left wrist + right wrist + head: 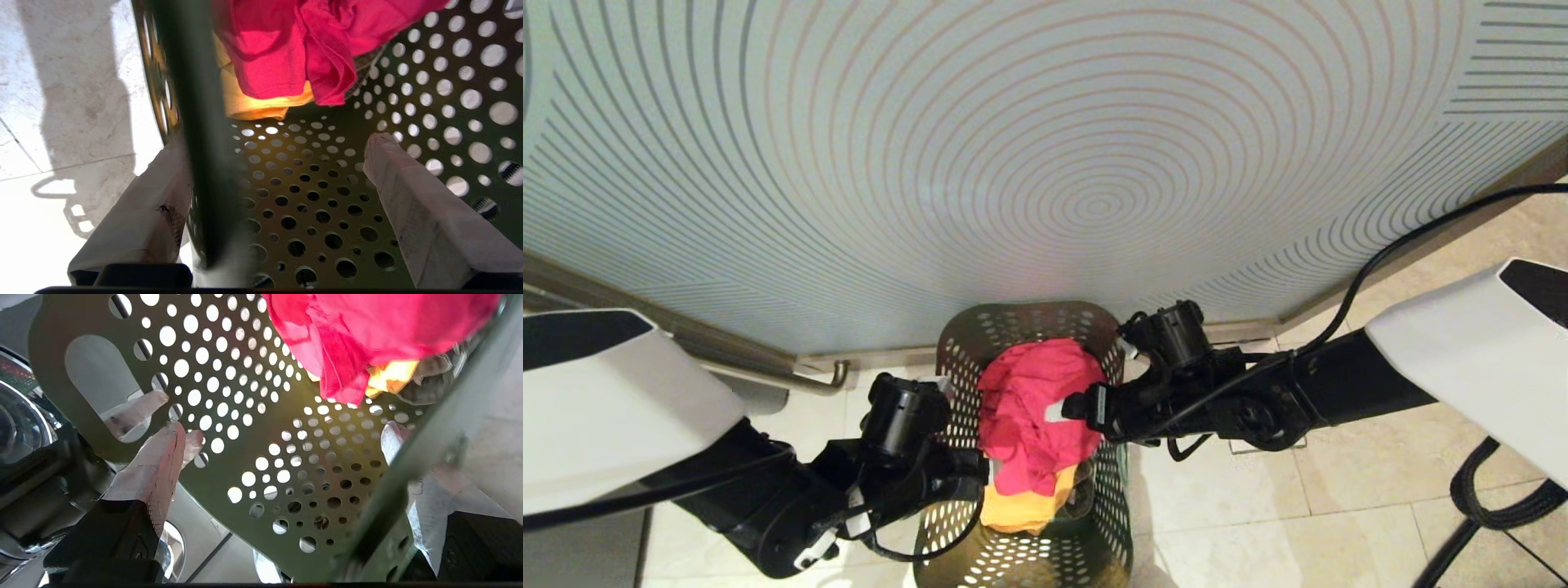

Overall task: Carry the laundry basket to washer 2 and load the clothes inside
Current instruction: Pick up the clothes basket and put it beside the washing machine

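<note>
Grippers, left and right, both wide, straddle opposite rims of the basket at lower centre; close evenly, clear of the clothes.

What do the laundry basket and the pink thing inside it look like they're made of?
The laundry basket looks like moulded plastic, dull olive green: thin rigid walls punched with rows of round holes. The pink garment looks like soft woven or knit fabric, likely cotton, matte: it lies crumpled in loose folds.
</note>
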`<state>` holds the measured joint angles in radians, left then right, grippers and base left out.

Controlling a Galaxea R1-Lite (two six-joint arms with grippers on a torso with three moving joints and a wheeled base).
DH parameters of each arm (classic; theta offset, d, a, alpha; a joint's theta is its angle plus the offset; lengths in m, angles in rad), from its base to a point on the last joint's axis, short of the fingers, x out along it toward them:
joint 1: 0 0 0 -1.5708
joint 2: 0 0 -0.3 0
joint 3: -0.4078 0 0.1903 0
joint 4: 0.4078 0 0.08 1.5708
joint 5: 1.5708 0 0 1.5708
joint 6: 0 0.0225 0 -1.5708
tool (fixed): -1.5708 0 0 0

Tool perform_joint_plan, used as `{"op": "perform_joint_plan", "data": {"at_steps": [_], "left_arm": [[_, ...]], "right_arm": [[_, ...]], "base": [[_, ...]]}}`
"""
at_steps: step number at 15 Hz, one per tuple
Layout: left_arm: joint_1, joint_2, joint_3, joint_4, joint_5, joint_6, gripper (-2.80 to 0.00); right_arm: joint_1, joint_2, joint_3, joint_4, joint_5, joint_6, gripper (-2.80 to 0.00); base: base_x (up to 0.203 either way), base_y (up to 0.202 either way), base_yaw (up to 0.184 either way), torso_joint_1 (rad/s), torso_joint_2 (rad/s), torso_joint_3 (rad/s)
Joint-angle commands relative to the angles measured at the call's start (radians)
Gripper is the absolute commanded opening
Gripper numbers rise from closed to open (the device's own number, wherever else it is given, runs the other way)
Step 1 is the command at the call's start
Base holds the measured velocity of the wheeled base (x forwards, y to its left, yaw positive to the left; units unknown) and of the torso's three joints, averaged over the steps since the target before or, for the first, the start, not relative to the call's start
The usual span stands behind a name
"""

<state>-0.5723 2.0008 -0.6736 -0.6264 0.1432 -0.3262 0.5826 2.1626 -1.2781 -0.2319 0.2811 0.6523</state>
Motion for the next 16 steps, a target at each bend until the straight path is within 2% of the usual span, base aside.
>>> {"op": "perform_joint_plan", "data": {"at_steps": [1, 3, 4, 6, 7, 16], "left_arm": [[0.000, 0.027, -0.020, -0.004, 0.004, 0.001, 0.00], [0.001, 0.044, -0.033, -0.004, 0.007, 0.002, 0.00], [0.002, 0.047, -0.041, -0.004, 0.010, 0.003, 0.00], [0.000, 0.046, -0.041, -0.003, 0.010, 0.004, 0.00], [0.000, 0.046, -0.041, -0.004, 0.010, 0.004, -2.80], [0.000, 0.038, -0.039, -0.002, 0.022, 0.003, -2.80]], "right_arm": [[-0.001, 0.022, -0.001, -0.006, 0.001, 0.004, 0.00], [0.000, 0.040, -0.001, -0.007, -0.001, 0.003, 0.00], [0.000, 0.047, -0.004, -0.007, 0.000, 0.003, -2.80], [0.000, 0.048, -0.003, -0.007, 0.000, 0.005, -2.80], [0.000, 0.046, -0.001, -0.007, 0.000, 0.006, -2.80], [0.000, 0.037, 0.000, -0.007, -0.002, 0.007, -2.80]], "base": [[0.000, 0.000, 0.000, 0.000, 0.00, 0.000], [0.000, 0.000, 0.000, 0.000, 0.00, 0.000], [0.000, 0.000, 0.000, 0.000, 0.00, 0.000], [0.000, 0.000, 0.000, 0.000, 0.00, 0.000], [0.000, 0.000, 0.000, 0.000, 0.00, 0.000], [0.000, 0.000, 0.000, 0.000, 0.00, 0.000]]}}
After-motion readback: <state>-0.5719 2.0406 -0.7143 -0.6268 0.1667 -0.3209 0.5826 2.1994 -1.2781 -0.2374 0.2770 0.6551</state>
